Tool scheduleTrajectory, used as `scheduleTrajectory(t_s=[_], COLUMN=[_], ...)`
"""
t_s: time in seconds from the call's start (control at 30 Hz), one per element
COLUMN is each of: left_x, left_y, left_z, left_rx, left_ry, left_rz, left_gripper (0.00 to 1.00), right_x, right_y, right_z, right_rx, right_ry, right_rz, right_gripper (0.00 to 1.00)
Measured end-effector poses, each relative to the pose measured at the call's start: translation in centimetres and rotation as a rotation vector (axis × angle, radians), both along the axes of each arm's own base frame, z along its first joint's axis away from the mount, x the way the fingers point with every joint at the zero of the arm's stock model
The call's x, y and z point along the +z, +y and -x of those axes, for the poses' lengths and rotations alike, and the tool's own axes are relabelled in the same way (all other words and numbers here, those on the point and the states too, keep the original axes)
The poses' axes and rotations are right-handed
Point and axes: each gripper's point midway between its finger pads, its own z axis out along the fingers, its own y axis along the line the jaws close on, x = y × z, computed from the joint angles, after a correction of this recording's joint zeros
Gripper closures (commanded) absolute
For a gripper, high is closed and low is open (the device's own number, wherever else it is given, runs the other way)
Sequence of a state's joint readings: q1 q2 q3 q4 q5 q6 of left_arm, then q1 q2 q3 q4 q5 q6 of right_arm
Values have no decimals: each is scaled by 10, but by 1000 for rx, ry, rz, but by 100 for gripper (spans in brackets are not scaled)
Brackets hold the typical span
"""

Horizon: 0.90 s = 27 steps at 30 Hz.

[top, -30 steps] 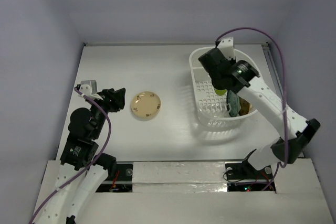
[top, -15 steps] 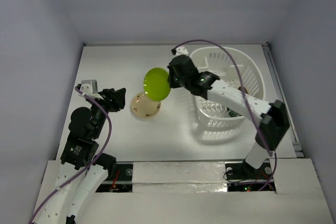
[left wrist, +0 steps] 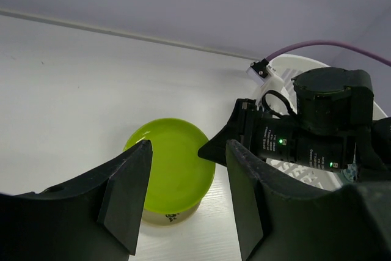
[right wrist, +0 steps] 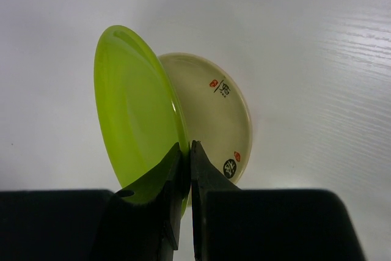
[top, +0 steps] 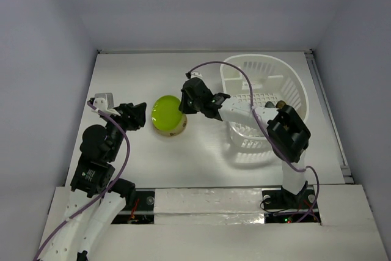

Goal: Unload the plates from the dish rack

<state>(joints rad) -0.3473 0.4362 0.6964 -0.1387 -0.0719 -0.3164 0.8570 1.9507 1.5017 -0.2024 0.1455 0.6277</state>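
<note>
The right gripper (right wrist: pixel 185 148) is closed almost fully, its two fingers pinched on the near rim of the lime green plate (right wrist: pixel 134 108). The plate is held tilted, its hollow face turned up and to the left in the right wrist view, and it is carried directly over the beige plate (right wrist: pixel 214 120), which lies flat on the table (top: pixel 134 71) with small red and dark marks visible on its face. From the top camera the lime green plate is seen to cover most of the beige plate, of which only a lower-right crescent is left showing.

The left gripper (left wrist: pixel 188 151) is held about half open with nothing between its fingers. It is poised just to the left of the two plates, apart from them, and the lime green plate is framed between its fingers in the left wrist view.

The dish rack (top: pixel 293 84) stands on the right side of the table, well apart from the held plate, with the right arm stretched from it toward the table's centre. Its grid floor and slotted sides are seen in the far half. The near half is largely hidden by the right arm; a dark edge (top: pixel 280 104) beside the arm may be the rim of a plate standing inside.
</note>
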Motion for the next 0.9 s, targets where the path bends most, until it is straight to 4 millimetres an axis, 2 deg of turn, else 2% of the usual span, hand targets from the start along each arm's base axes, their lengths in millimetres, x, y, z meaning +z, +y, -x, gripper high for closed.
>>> scheduleTrajectory(t_s=[0.33, 0.43, 0.47, 0.57, 0.7, 0.83, 0.9], left_x=[0, 0, 0, 0, 0, 1, 1], left_y=[0, 0, 0, 0, 0, 0, 0], left_z=[0, 0, 0, 0, 0, 1, 1], left_rx=[0, 0, 0, 0, -1, -1, -3], left_ry=[0, 0, 0, 0, 0, -3, -3], left_rz=[0, -1, 0, -1, 0, 1, 1], left_gripper=[52, 52, 52, 52, 52, 52, 52], right_x=[-38, -48, -51, -56, -60, -51, -33], right_y=[-4, -7, -8, -11, -15, -26, -34], right_z=[11, 16, 17, 20, 23, 28, 29], right_rx=[-12, -10, -8, -3, 2, 5, -1], right_ry=[72, 94, 100, 109, 110, 90, 57], right_rz=[1, 15, 18, 30, 60, 109, 127], right_gripper=[74, 63, 55, 39, 23, 21, 42])
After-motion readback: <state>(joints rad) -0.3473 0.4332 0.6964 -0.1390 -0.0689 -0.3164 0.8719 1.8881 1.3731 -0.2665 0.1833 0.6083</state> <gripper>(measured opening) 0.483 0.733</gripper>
